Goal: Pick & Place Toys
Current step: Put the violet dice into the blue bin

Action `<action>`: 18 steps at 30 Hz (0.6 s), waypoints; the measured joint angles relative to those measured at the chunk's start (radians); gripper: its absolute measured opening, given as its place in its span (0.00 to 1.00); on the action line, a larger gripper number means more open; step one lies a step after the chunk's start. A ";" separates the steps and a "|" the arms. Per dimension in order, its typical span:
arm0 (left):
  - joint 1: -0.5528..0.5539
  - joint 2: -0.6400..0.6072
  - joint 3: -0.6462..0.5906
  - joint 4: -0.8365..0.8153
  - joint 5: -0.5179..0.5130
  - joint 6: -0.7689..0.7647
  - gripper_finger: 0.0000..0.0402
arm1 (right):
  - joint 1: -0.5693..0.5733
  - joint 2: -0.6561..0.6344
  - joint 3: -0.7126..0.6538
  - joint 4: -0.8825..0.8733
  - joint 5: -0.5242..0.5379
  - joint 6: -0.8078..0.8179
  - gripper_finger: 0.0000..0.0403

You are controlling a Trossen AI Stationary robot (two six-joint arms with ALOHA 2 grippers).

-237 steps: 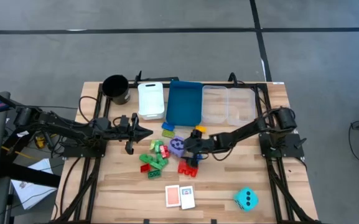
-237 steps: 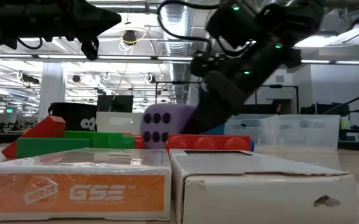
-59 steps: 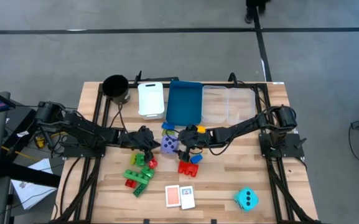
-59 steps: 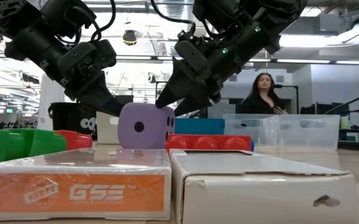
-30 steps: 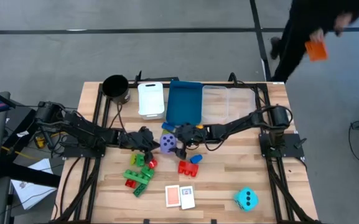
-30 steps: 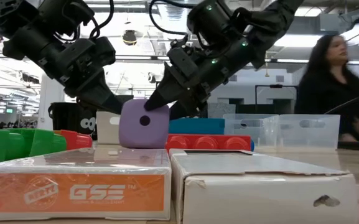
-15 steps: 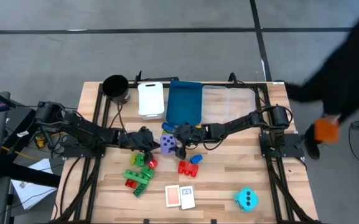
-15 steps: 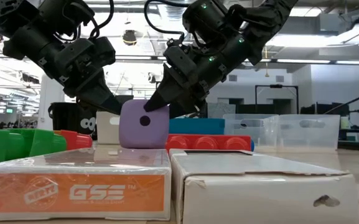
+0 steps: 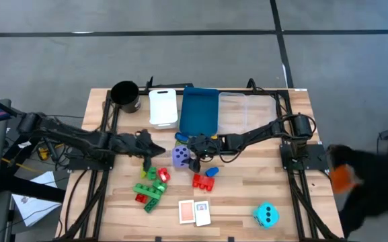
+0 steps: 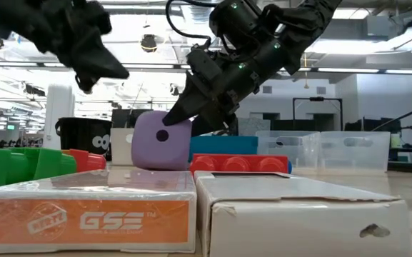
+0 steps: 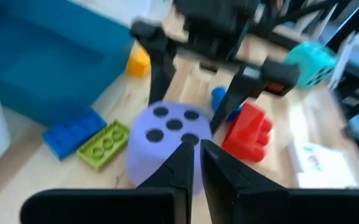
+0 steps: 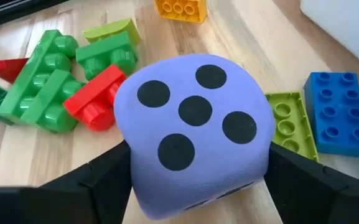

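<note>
A purple soft die (image 9: 179,156) with black dots sits mid-table between the fingers of my right gripper (image 9: 191,156), which is shut on it. The die also shows in the low view (image 10: 161,141) and the right wrist view (image 12: 195,127). My left gripper (image 9: 154,145) is shut and empty, just left of the die and raised above the table (image 10: 113,70). In the left wrist view its tips (image 11: 195,148) point at the die. Green and red bricks (image 9: 150,187), a red brick (image 9: 202,180), two cards (image 9: 194,212) and a cyan die (image 9: 266,215) lie on the table. My right gripper pinches the purple die by two opposite side faces (image 12: 128,163), one finger (image 12: 95,182) on each side. The fingers slant down from the table's right. The die is a little tilted, with its underside at table level (image 10: 159,167); whether it is lifted, I cannot tell.
A black cup (image 9: 125,95), a white bin (image 9: 163,107), a blue bin (image 9: 200,111) and a clear bin (image 9: 247,113) stand along the far edge. Blue and lime bricks (image 9: 181,139) lie near the blue bin. A person (image 9: 372,181) passes beyond the table's right edge.
My left gripper has drawn back from the purple die toward the table's left edge and risen, still shut. My right gripper has stayed on the die, which has shifted a little and tipped slightly. A person has walked past on the right.
</note>
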 joint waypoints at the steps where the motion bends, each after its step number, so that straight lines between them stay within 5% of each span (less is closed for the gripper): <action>1: 0.000 -0.031 0.000 -0.015 -0.001 0.000 0.06 | 0.003 -0.005 0.000 -0.006 -0.004 -0.004 0.75; 8: -0.001 -0.101 -0.003 -0.055 -0.030 0.031 0.05 | 0.012 -0.155 -0.002 -0.060 0.017 -0.081 0.75; 18: 0.000 0.076 -0.004 -0.024 -0.039 0.024 0.03 | -0.030 -0.379 -0.002 -0.338 0.388 -0.179 0.75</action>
